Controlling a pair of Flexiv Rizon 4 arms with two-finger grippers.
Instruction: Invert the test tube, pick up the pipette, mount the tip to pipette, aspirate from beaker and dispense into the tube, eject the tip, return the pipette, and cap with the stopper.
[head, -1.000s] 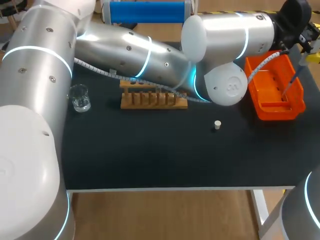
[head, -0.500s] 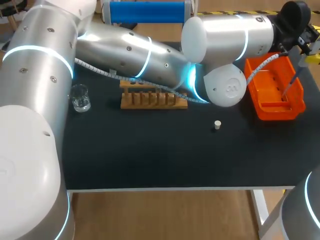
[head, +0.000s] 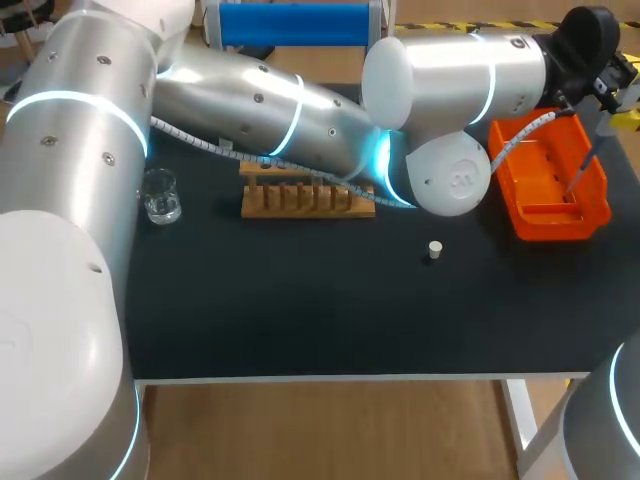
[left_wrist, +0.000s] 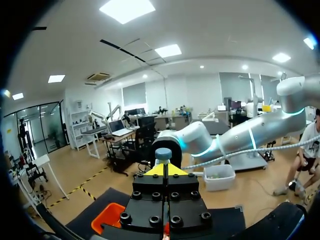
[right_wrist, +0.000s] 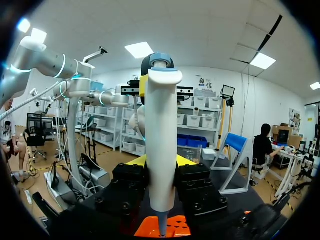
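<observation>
Grips with the right claw (right_wrist: 161, 162) a tall white plastic pipette (right_wrist: 161, 140), upright, with the yellow fingers pressing on it from two sides and the narrow end down. Has kept this pipette over the same spot during the last second; has shifted only the long silver left arm (head: 300, 110), with the elbow drawn slightly away from the claw. Holds the left claw (left_wrist: 165, 172) just beyond the head of the pipette, at about the same height, fingers closed together with nothing seen between them; cannot tell if touching the pipette. Reads as the tip-ejecting step, either just done or about to be done; cannot tell whether a tip sits on the narrow end. Directly below the claw, hangs the narrow end over an orange plastic bin (head: 555, 225), a fitting place for a dropped tip. Further from the claw, leaves a small white stopper (head: 434, 250) lying alone, not yet used. Beyond that, shows a wooden tube rack (head: 305, 200), partly covered by the left arm, without revealing any tube. Farthest from the claw, keeps a small clear glass beaker (head: 160, 195). For returning the pipette, must probably first pull back the left arm, stretched between claw and rack
</observation>
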